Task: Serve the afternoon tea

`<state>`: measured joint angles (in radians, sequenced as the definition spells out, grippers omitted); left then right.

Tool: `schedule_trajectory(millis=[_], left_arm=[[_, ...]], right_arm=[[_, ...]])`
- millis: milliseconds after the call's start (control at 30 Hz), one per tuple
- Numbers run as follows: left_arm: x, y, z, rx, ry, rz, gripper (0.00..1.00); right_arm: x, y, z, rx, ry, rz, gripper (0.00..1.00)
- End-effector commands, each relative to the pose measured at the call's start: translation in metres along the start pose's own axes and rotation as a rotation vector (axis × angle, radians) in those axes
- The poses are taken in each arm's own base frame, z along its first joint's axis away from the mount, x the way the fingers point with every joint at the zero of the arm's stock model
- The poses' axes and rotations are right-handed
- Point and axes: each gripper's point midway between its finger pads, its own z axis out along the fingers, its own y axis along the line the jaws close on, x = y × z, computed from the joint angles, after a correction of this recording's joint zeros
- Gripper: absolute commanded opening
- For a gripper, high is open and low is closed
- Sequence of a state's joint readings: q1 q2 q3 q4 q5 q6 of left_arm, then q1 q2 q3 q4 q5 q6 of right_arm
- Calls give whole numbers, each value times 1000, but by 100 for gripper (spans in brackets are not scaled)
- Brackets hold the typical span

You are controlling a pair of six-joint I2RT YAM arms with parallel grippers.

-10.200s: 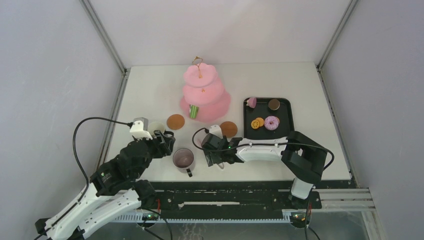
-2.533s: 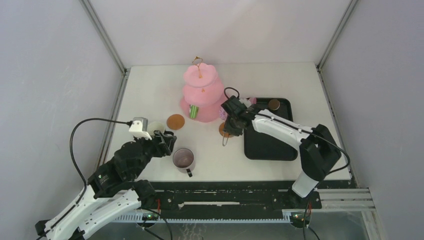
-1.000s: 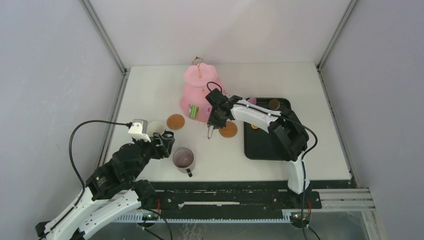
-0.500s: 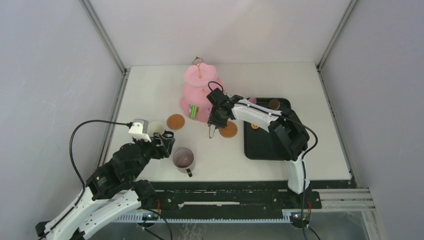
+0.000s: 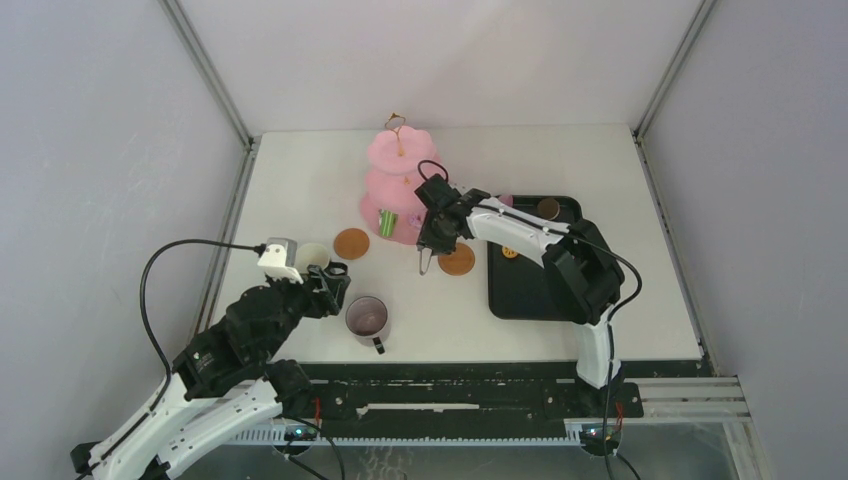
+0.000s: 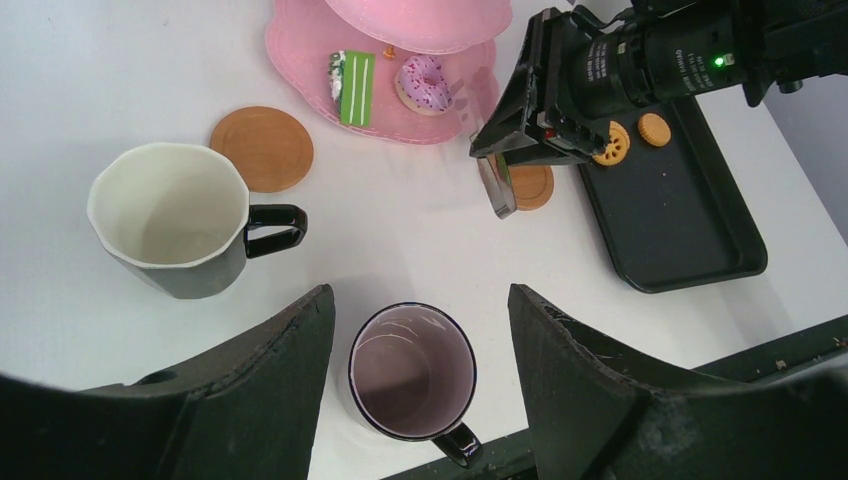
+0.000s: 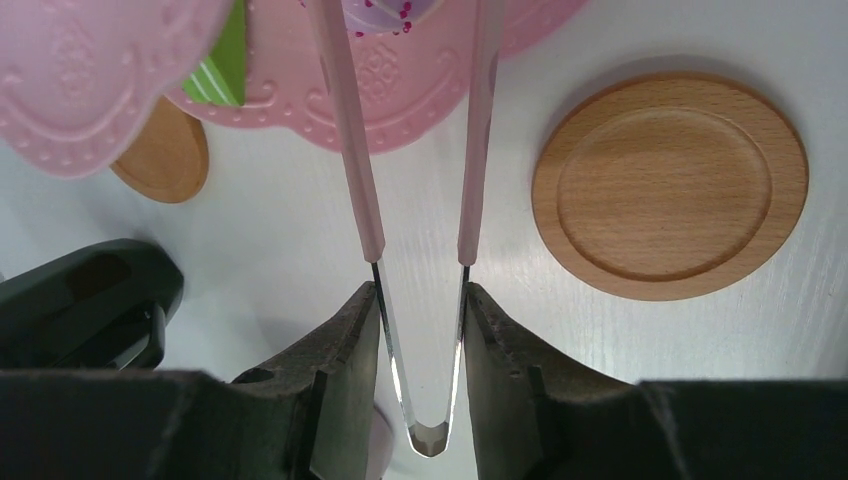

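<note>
Right gripper [image 7: 420,300]: jaws squeezed onto the bent end of the tongs [image 7: 345,150], bottom centre of the right wrist view. The two pink arms run up the frame with a gap between them.
Tong tips: either side of the purple doughnut [image 6: 422,80] at the top edge of that view (can't tell if they touch it, the frame cuts it off).
Doughnut: lying on the bottom tier of the pink cake stand [image 5: 400,190], just beside the green pastry [image 6: 352,75].
Right coaster [image 7: 670,185]: bare, right of the tongs in the wrist view, between the stand's edge and the black tray [image 6: 680,220].
Tray: an orange cookie [image 6: 611,145] and a small cookie [image 6: 655,128] sit at its upper-left end in the left wrist view.
Left gripper [image 6: 418,295]: jaws spread wide, nothing in them, lower part of the left wrist view.
Purple-lined mug [image 6: 412,370]: upright on the table [image 5: 300,180], seen between the two fingers at bottom centre, handle towards the lower right.
White-lined mug [image 6: 170,215]: upright at middle left, handle pointing right.
Left coaster [image 6: 262,148]: bare, just up and right of that mug, near the stand.
</note>
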<state>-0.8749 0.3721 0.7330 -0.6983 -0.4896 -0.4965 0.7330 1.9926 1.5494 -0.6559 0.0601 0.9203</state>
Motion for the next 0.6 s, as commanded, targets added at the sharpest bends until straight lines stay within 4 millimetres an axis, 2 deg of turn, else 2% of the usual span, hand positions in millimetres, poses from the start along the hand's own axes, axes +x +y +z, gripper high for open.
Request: schedule_trajectory(millis=[0,333,567], left_arm=[[-8,-6,1,20,-23,-6,69],[-13,-8,-1,25,-34,-23,69],[-15,-12,-1,41,-35,-39,69]], right_arm=[[-18,16,-34,-74,-82,-10,41],[-13,8,-52,-62,-104,-32,40],[0,-18,-74,-16,-121,-54,39]])
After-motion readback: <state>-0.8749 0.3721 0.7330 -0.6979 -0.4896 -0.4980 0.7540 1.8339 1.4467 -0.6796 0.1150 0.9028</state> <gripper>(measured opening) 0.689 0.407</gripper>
